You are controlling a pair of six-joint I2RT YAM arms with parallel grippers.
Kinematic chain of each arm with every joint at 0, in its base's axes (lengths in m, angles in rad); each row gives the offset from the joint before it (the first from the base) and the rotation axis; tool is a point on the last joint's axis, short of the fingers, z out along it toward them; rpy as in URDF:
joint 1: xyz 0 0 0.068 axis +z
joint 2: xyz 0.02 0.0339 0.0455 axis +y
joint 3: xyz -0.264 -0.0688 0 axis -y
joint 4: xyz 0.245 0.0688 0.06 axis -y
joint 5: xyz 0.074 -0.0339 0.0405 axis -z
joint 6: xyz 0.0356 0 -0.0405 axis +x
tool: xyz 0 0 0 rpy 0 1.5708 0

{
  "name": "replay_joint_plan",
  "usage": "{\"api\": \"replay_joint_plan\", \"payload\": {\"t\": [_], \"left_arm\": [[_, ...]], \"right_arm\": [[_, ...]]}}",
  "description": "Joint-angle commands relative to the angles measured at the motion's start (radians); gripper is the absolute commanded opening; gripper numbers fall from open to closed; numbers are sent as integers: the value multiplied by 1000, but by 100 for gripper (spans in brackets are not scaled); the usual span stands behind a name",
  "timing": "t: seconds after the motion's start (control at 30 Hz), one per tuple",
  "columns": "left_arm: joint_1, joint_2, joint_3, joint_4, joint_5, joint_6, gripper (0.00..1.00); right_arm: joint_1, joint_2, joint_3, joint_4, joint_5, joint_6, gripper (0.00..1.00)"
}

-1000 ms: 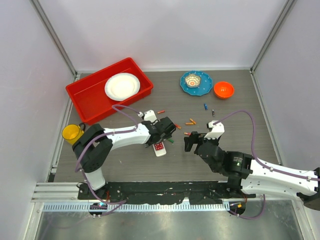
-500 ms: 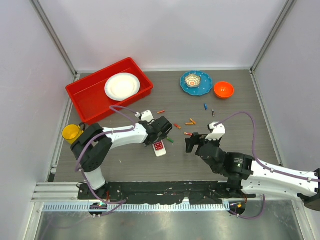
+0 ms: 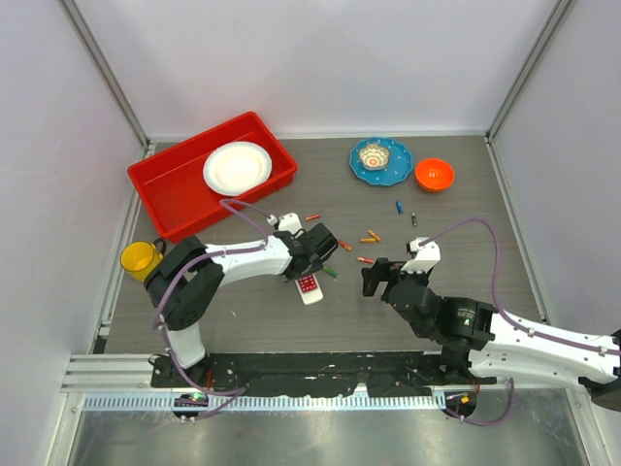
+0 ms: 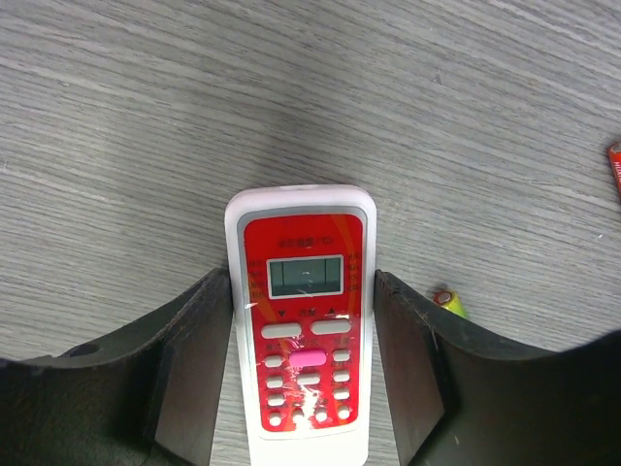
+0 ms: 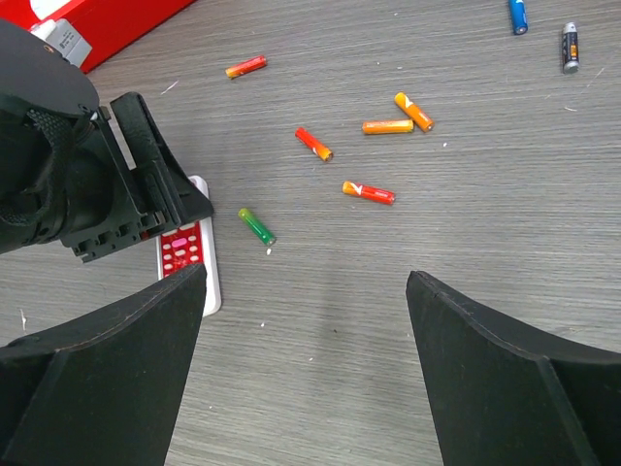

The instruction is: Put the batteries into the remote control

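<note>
I have the left gripper [image 4: 303, 286] closing on the remote control [image 4: 301, 330], one finger against each long side. Its screen end pokes out past the fingertips, buttons up.

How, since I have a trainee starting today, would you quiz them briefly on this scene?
1. True or false: the remote control lies face up on the table, buttons showing, between the jaws of the left gripper.
2. Which battery lies nearest the remote control? A the green battery; B the blue; C the dark.
3. Fill in: the thing sitting inside the red tray is a ____.

Key: 1 true. 2 A. 3 white plate.
</note>
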Motion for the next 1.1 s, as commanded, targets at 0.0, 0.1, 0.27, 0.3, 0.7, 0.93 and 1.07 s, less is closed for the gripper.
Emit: {"api": "replay_joint_plan", "payload": {"t": [0.0,0.1,0.27,0.3,0.7,0.93,1.07], "left_arm": [[3,58,1,-39,49,2,61],[3,71,-18,-15,77,2,54],[3,29,-43,39,104,23,17],[5,6,-55,69,110,37,10],[150,-638,-477,845,361,234,0],[376,-712,-719,1419,736,110,0],[469,-578,-815,1956,922,-103,0]], "right_arm": [[0,-21,-13,9,42,29,89],[-2,-33,-19,6,42,29,89],[-2,-41,-11,-2,36,24,89],[-2,-41,-8,0,33,21,89],[-66,4,110,196,-231,-160,99],[-252,54,144,319,-671,-28,100],[-359,126,87,581,-1045,69,98]]}}
